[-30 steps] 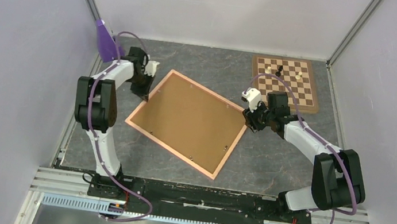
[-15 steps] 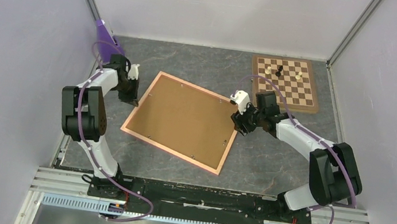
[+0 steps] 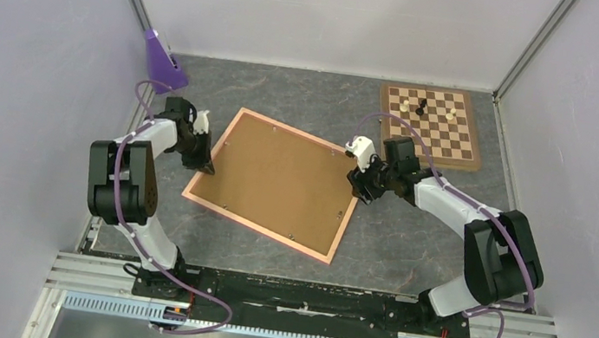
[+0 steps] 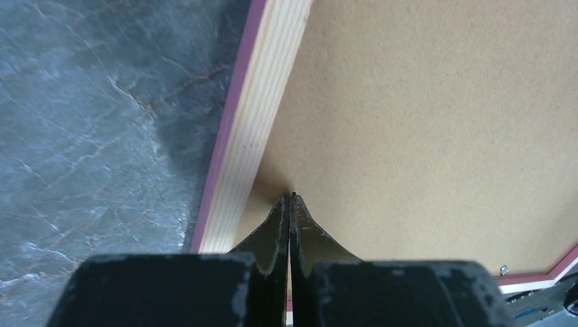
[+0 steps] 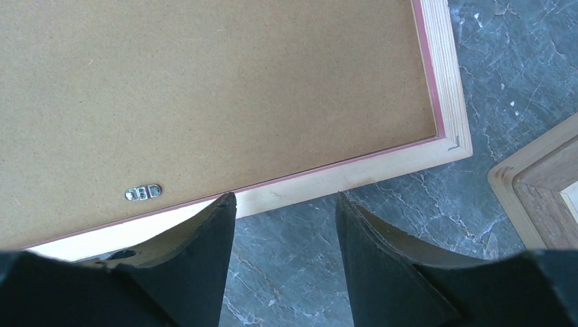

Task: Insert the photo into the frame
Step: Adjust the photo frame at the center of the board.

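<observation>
The frame [image 3: 258, 227] lies back-up on the table, its pale wood rim [image 4: 262, 109] around a plain brown backing board [image 3: 277, 179]. The photo is hidden. My left gripper [image 3: 205, 165] is shut with nothing in it. Its tips [image 4: 290, 197] rest on the board [image 4: 422, 109] just inside the frame's left rail. My right gripper [image 3: 360, 190] stands open at the frame's right rail [image 5: 354, 174]. Its gap [image 5: 283, 197] is over the rail's outer edge and bare table, with the left fingertip over the wood. A metal clip [image 5: 143, 193] sits on the backing board [image 5: 218, 88].
A brown-and-cream chessboard [image 3: 431, 125] with a few pieces lies at the back right, and its corner [image 5: 538, 197] shows close to my right gripper. A purple object [image 3: 158, 54] stands in the back-left corner. Grey walls close in the marbled table on three sides.
The frame has turned slightly. My left gripper has moved nearer along the left rail and stayed shut. My right gripper followed the right rail leftward and opened wider.
</observation>
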Robot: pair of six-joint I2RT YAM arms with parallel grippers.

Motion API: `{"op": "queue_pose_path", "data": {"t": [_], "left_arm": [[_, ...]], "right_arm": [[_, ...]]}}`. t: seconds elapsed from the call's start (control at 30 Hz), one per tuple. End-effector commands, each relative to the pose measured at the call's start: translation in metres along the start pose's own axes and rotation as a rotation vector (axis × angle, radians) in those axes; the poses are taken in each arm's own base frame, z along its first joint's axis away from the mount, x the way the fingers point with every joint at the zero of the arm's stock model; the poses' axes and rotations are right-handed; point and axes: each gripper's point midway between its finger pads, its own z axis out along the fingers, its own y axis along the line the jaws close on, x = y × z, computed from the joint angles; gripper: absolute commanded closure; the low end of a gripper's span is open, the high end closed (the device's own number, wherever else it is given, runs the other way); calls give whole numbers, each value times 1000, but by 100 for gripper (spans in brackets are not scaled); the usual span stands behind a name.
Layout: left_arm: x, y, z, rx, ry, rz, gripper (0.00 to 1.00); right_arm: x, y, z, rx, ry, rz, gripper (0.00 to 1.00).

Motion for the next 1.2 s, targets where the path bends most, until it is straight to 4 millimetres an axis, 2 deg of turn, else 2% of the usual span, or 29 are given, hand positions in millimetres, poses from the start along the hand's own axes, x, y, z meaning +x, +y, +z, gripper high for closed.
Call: {"op": "queue_pose_path", "data": {"t": [0.0, 0.13, 0.23, 0.4, 0.53, 0.67, 0.93, 1.17], "left_arm": [[22, -12, -7, 39, 37, -28, 98], [22, -18, -15, 64, 29, -13, 97], [16, -20, -22, 64, -3, 1, 83], [7, -22, -37, 46, -63, 28, 62], [-5, -22, -49, 24, -123, 62, 57], [-26, -15, -52, -18, -172, 122, 53], [-75, 5, -27, -102, -150, 245, 46], [-88, 8, 2, -73, -56, 273, 45]], "right_arm": [[-20, -8, -4, 22, -49, -13, 42], [-26, -13, -8, 38, -44, -12, 42], [-31, -17, -12, 52, -43, -19, 42], [-39, -11, -8, 35, -43, -48, 42], [-41, -1, -1, 7, -37, -70, 44], [-41, 3, 2, 3, -39, -80, 44], [-36, 7, -1, -3, -31, -87, 45], [-28, 7, -1, 9, -13, -89, 45]]}}
